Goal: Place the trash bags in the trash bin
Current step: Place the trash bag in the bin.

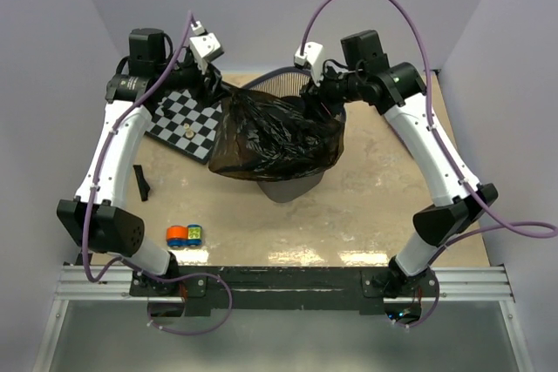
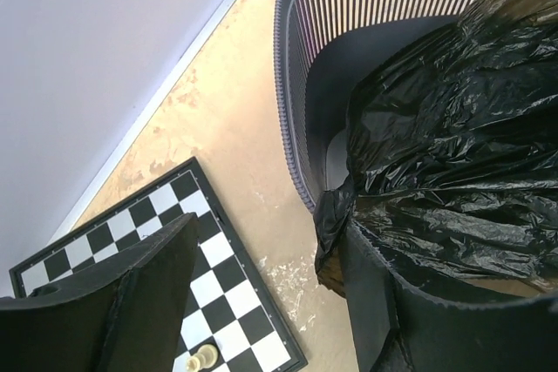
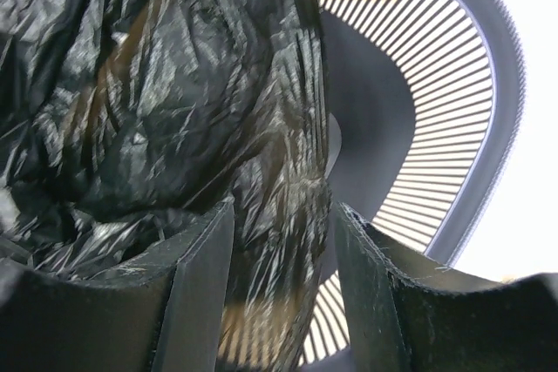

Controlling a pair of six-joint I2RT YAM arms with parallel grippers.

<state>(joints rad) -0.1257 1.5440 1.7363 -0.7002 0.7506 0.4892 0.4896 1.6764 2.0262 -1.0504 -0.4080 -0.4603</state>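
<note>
A large glossy black trash bag (image 1: 275, 132) billows over the grey slatted trash bin (image 1: 288, 187) at the table's middle, covering most of its mouth and spilling over the front rim. My left gripper (image 1: 212, 84) stands open at the bin's left side. In the left wrist view a corner of the bag (image 2: 436, 154) touches the tip of the right finger (image 2: 375, 302), and only table and part of the chessboard with its pale piece show between the jaws. My right gripper (image 3: 283, 215) hangs open over the bin (image 3: 453, 128), with a fold of the bag (image 3: 157, 84) between its fingers, lying against the left one. A small folded black bag strip (image 1: 141, 182) lies on the table at left.
A chessboard (image 1: 185, 124) with one pale piece (image 2: 203, 358) lies left of the bin (image 2: 301, 84), under the left arm. Small orange and blue-green objects (image 1: 185, 234) sit near the front left. White walls close in the back and both sides.
</note>
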